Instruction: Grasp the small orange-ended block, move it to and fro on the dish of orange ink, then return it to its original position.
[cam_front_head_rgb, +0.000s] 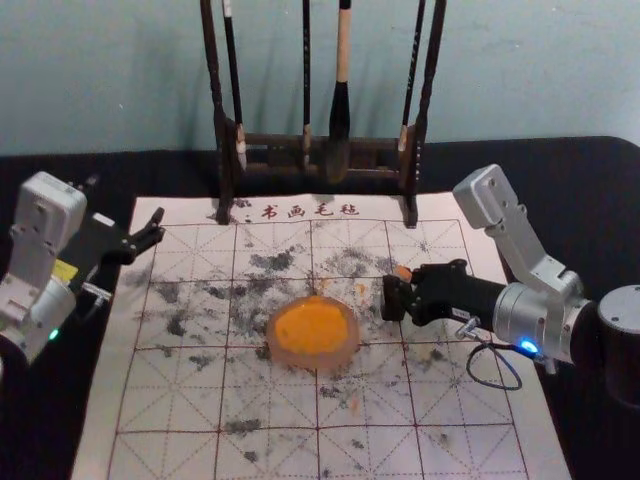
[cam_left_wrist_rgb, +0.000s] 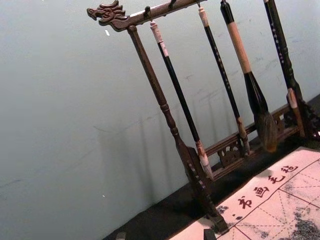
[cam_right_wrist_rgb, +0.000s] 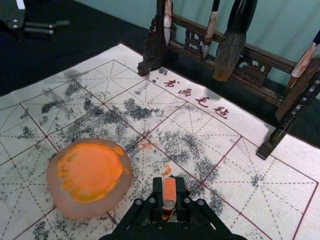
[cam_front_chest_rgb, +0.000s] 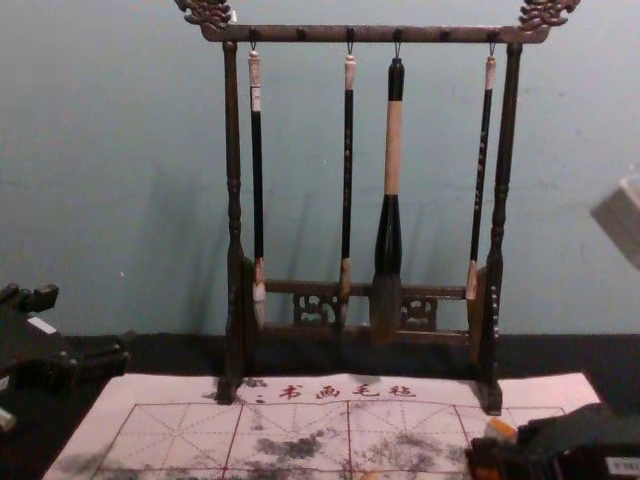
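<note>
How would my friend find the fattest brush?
Find the tall dark rack behind the mat. Four brushes hang there. The fattest brush is third from the robot's left; unlike its slim, mostly black neighbours, it has a long pale middle.

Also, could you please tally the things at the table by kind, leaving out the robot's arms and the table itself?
Hanging calligraphy brushes: 4
Brush rack: 1
Gridded calligraphy mat: 1
Dish of orange ink: 1
Orange-ended block: 1
Total: 8
</note>
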